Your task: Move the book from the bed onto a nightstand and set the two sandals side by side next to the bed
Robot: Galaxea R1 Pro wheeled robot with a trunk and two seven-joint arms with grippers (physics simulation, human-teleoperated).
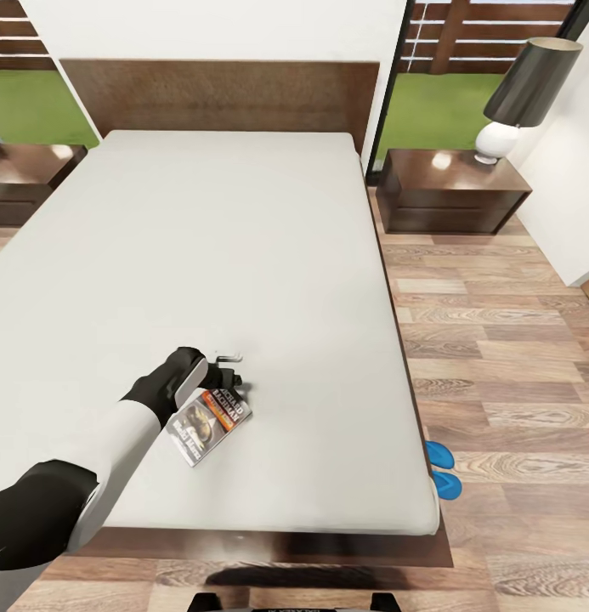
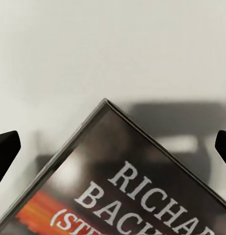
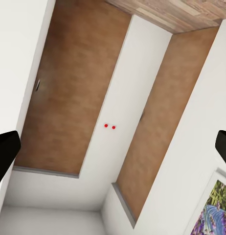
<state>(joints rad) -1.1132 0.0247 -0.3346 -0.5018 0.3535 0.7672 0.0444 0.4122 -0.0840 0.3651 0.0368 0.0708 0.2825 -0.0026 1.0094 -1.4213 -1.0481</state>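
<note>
Bedroom viewed from the foot of the bed (image 1: 243, 255): dark-brown headboard at the far end, plain light-grey mattress across most of the head view. Book (image 1: 210, 423) found lying flat on the mattress, near the foot and left of centre, cover up, turned at an angle; orange band, dark picture and white lettering legible. Left end effector (image 1: 229, 371) seen over the mattress just beyond the book's far edge, arm reaching in from the near left. In the left wrist view, fingertips (image 2: 6, 152) noted at both side edges with a wide gap between them, jaws spread, nothing gripped; book (image 2: 142, 191) beneath, its corner pointing into the gap, cast shadow on the sheet alongside. Contact between fingers and book not determinable. Right end effector (image 3: 113, 149) likewise spread wide, dark fingertips (image 3: 5, 152) at both picture edges, nothing between them; aimed at white walls and brown wooden panels, with a strip of wood planking and part of a flower picture at the margins. Two blue sandals (image 1: 441, 467) found on the wood-plank floor at the right near corner of the bed, side by side, partly hidden by the mattress edge. Nightstand (image 1: 451, 191) to the far right of the bed, carrying a lamp (image 1: 519, 98) with a dark shade and white base; second nightstand (image 1: 26, 178) at the far left, partly cut off.
</note>
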